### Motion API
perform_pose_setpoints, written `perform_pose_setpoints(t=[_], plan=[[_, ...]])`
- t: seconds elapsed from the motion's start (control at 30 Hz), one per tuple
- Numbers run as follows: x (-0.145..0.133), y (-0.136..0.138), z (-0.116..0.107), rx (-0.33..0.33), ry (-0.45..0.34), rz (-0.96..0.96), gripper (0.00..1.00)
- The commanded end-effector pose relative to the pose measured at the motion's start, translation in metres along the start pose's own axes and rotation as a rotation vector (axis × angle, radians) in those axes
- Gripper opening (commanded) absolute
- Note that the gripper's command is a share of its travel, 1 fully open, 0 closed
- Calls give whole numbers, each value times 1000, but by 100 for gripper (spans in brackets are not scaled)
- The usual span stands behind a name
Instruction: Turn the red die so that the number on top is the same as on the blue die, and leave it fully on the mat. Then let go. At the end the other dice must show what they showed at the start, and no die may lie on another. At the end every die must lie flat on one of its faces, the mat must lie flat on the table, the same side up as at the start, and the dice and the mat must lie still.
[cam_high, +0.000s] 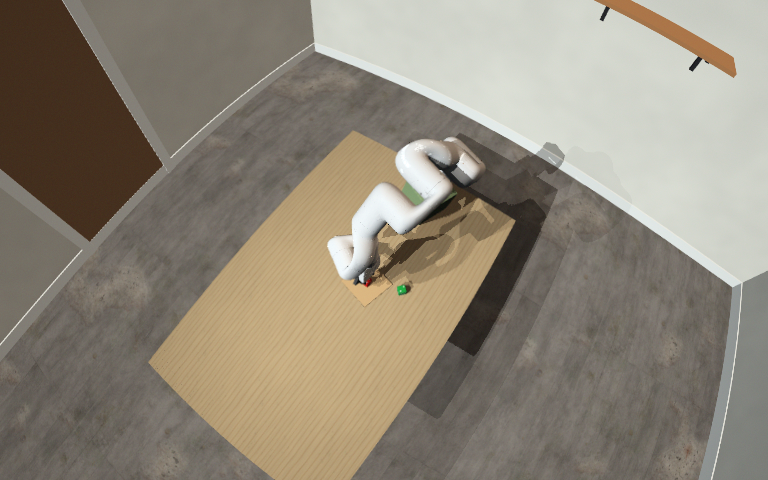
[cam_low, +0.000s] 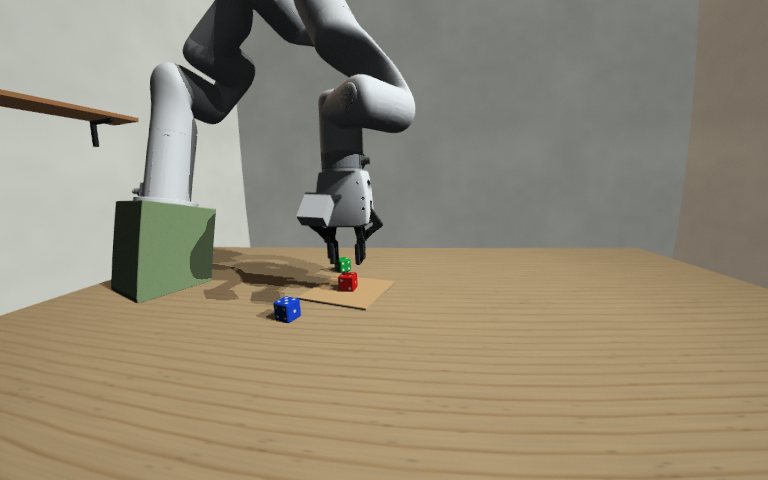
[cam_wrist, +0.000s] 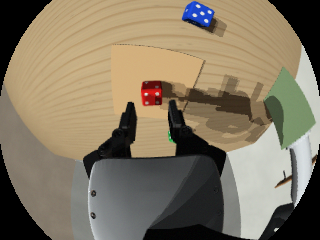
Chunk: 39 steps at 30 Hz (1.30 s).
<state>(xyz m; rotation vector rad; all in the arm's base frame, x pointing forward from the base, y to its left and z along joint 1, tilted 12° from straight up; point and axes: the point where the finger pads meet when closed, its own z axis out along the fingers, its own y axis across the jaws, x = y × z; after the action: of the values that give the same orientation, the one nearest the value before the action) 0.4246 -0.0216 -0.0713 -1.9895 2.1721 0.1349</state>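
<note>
The red die (cam_high: 368, 283) (cam_low: 347, 281) (cam_wrist: 151, 93) lies flat on the tan mat (cam_high: 365, 298) (cam_low: 362, 300) (cam_wrist: 125, 60), inside its edges. Its top seems to carry pips only toward the corners; the exact number is hard to read. The blue die (cam_low: 287, 309) (cam_wrist: 198, 14) lies flat on the table off the mat, its top showing several pips with one in the middle. The green die (cam_high: 402, 289) (cam_low: 343, 264) lies off the mat on another side. My gripper (cam_low: 346, 260) (cam_wrist: 151, 109) is partly open, pointing down, empty, with its fingertips above the red die.
The green base block (cam_high: 412, 193) (cam_low: 169, 254) (cam_wrist: 295, 112) of the arm stands on the table (cam_high: 271, 339) (cam_low: 396, 396). The arm hides the blue die in the top view. A wooden shelf (cam_high: 668, 28) (cam_low: 56, 105) is on the wall.
</note>
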Motion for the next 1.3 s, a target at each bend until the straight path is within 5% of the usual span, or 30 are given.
perform_pose_setpoints(t=[0.0,0.23,0.63,1.27], plan=[[0,-1,-11,2,0,0,47],[0,-1,-29,2,0,0,47],[0,1,-30,-4,14,0,47],[-4,2,-29,-10,235,1,47]])
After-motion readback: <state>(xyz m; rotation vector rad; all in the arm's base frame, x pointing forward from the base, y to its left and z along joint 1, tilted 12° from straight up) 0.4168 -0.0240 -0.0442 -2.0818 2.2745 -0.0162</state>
